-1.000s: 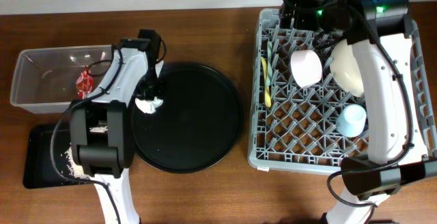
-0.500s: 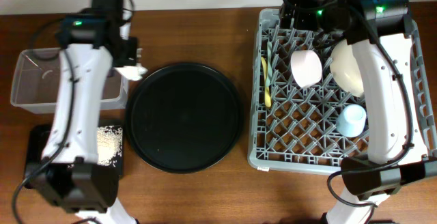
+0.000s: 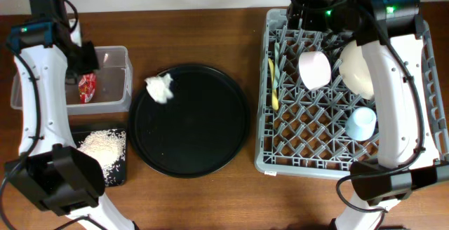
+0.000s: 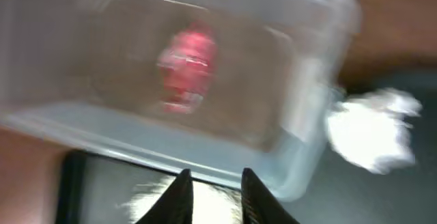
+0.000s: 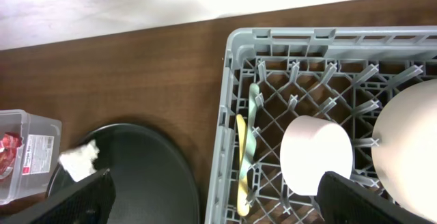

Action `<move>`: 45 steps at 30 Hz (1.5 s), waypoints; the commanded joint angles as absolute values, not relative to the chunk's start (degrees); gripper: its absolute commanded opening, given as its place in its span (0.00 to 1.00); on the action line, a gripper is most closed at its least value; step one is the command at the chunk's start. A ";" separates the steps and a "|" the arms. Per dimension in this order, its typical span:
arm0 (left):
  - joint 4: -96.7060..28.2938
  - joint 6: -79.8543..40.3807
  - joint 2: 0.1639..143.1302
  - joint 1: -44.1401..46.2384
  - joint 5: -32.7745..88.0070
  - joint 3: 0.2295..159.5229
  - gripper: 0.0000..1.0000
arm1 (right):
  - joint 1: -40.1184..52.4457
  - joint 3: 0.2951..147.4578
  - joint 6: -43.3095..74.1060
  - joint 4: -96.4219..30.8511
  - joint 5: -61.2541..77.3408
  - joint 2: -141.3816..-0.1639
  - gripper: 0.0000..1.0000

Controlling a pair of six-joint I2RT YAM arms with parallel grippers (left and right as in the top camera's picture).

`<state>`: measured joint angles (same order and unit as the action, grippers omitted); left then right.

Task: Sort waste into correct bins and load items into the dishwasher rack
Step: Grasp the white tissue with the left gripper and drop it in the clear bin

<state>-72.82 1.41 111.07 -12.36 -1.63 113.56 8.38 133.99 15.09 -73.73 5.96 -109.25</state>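
Closest to me on the tabletop, the shallow black tray (image 3: 118, 175) holds the heap of rice grains (image 3: 102, 149). Just beside it, the crumpled white napkin (image 3: 160, 88) lies on the left rim of the large round black tray (image 3: 203, 139). Behind, the red wrapper (image 3: 86, 87) sits inside the clear tub (image 3: 112, 76), and the left gripper (image 4: 214, 176) hangs over it, released, its fingers slightly parted around nothing. Off to the right, the grey rack (image 3: 261, 161) carries the light blue cup (image 3: 361, 123), a pale pinkish cup (image 3: 314, 69), the cream bowl (image 3: 358, 69), and the yellow utensil (image 3: 273, 86) lying against the mint-green utensil (image 3: 279, 65). At the rack's far side, the right gripper (image 5: 215, 179) is spread wide and empty.
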 commanded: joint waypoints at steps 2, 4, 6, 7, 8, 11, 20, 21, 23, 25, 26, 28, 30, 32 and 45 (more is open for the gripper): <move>-72.64 11.27 112.75 -6.83 12.16 111.18 0.40 | 8.19 134.04 15.53 -73.76 6.44 -109.25 0.98; -71.48 11.22 114.54 -3.51 9.34 109.27 0.43 | 8.19 134.04 15.53 -73.76 6.44 -109.25 0.98; -70.89 11.25 116.71 -0.49 9.04 107.74 0.44 | 8.19 134.04 15.53 -73.76 6.44 -109.25 0.98; -70.52 11.22 117.99 0.91 7.46 107.07 0.44 | 8.19 134.04 15.53 -73.76 6.44 -109.25 0.98; -70.04 11.14 119.13 1.96 5.76 106.32 0.46 | 8.19 134.04 15.53 -73.76 6.44 -109.25 0.98; -68.97 6.22 123.72 3.68 -0.56 105.23 0.54 | 8.19 134.04 15.53 -73.76 6.44 -109.25 0.98; -63.02 6.09 130.04 3.75 1.89 105.23 0.50 | 8.19 134.04 15.53 -73.76 6.44 -109.27 0.98; -61.54 6.09 130.26 3.88 1.89 105.23 0.56 | 8.19 134.04 15.53 -73.76 6.44 -109.25 0.98; -60.34 6.07 130.69 4.29 1.93 105.23 0.59 | 8.19 134.04 15.53 -73.76 6.44 -109.25 0.98; -59.90 6.07 131.31 4.97 1.93 105.23 0.51 | 8.19 134.04 15.53 -73.76 6.44 -109.25 0.98; -60.31 6.04 131.57 5.56 1.98 105.23 0.37 | 8.19 134.04 15.53 -73.76 6.44 -109.25 0.98; -61.49 6.07 131.35 6.42 1.89 105.32 0.07 | 8.19 134.04 15.53 -73.76 6.44 -109.25 0.98; -63.83 5.91 130.52 6.66 1.93 106.43 0.00 | 8.19 134.04 15.53 -73.76 6.44 -109.25 0.98; -68.69 5.21 129.12 6.46 1.65 110.43 0.00 | 8.19 134.04 15.53 -73.76 6.44 -109.25 0.98; -82.59 -4.54 113.56 -3.79 -14.81 127.50 0.01 | 8.19 134.04 15.53 -73.76 6.44 -109.25 0.98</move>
